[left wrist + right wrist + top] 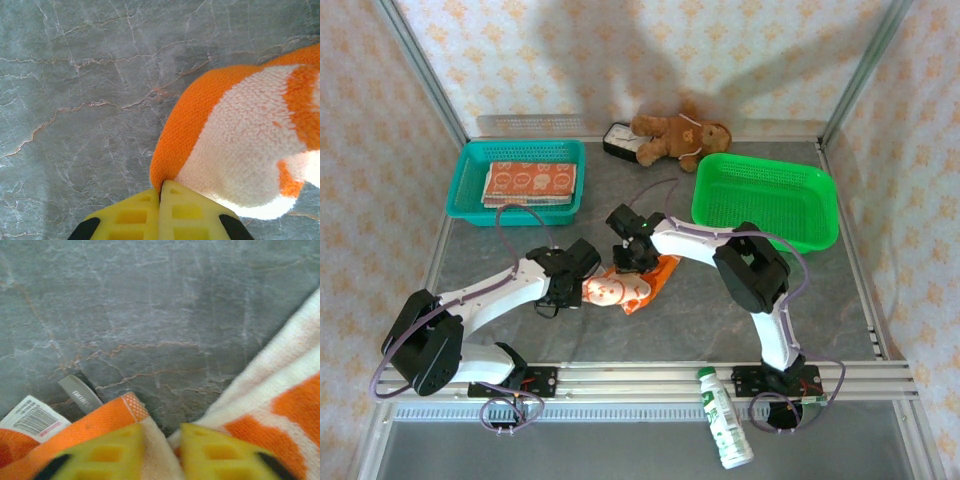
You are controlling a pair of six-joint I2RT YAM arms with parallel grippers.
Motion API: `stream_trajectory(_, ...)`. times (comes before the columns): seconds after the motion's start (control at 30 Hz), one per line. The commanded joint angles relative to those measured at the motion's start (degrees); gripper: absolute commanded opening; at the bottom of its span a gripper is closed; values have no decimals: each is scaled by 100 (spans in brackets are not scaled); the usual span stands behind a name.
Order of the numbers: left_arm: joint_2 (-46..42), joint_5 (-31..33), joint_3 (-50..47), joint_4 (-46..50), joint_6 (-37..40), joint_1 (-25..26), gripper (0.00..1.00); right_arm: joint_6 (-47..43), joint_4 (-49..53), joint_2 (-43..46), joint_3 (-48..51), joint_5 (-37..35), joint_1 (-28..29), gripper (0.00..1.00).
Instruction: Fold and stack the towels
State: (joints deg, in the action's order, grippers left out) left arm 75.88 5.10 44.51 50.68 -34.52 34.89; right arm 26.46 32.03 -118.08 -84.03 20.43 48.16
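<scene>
- Left arm (490,298), right arm (685,238): white links, bulky black joint housings.
- Thin grey-purple cables (803,266) run along each arm, looping loose near the joints.
- Bases (510,383): black blocks.
- Left fingers (131,216), right fingers (222,456): yellow, moulded square recesses, black outer corners.

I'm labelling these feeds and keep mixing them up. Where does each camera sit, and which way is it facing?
Top external: above and behind the robot, looking down on the table; both arms show, left pincer and right pincer at the towel.
Left wrist: on the left arm's wrist, facing down at the table; its yellow fingers pinch the towel's edge.
Right wrist: on the right arm's wrist, facing down; its yellow fingers stand parted over the towel.
Shared: all three show that towel.
</scene>
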Motion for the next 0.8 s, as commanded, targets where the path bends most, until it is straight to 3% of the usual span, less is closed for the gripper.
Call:
stream_trajectory(0.0, -111, 140, -20, 65, -96, 44, 0, 127, -25, 220, 181, 17, 44, 42)
stream_trajectory(0.1, -126, 118, -36, 47, -107, 44, 0, 148, -75, 283, 238, 163, 56, 41)
stream_trajectory(0.17, -128, 114, -47, 23, -112, 44, 0, 172, -105, 215, 284, 227, 79, 34)
stream_trajectory(0.33, -176, 146, -7, 80, -125, 43, 0, 169, -77, 201, 357, 119, 88, 0)
stream_trajectory(0.53, -266, 348, 372, 307, -53, 44, 0, -45, 340, 744, -11, -772, -113, 0)
stream_trajectory(0.77, -31, 1201, 1629, 610, 650, -76, 0, -692, 1055, 1425, -1011, -1926, -673, 0)
